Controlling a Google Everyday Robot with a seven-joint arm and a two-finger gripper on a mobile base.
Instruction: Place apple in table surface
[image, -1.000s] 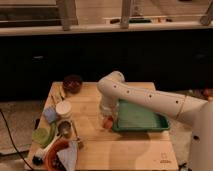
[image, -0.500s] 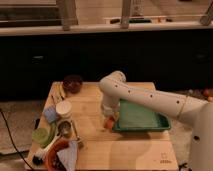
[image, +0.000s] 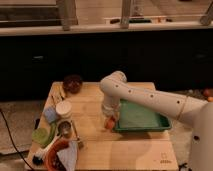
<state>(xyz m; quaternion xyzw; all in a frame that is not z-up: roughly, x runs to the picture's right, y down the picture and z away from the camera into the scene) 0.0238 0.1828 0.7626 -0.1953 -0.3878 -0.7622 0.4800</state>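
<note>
The apple (image: 109, 123) is a small orange-red fruit at the tip of my gripper (image: 109, 119), just left of the green tray (image: 145, 120). It sits low over the light wooden table surface (image: 95, 107); I cannot tell whether it touches the wood. My white arm reaches in from the right, bends above the tray and points the gripper straight down onto the apple. The gripper hides the apple's upper part.
A dark brown bowl (image: 73, 83) stands at the table's back left. Along the left edge are a white cup (image: 63, 108), a blue cup (image: 50, 114), a green cup (image: 41, 135), a metal cup (image: 64, 128) and an orange-rimmed bowl (image: 56, 154). A dark counter runs behind.
The arm and apple hold almost the same place beside the tray; the gripper stays at about the same height over the table.
</note>
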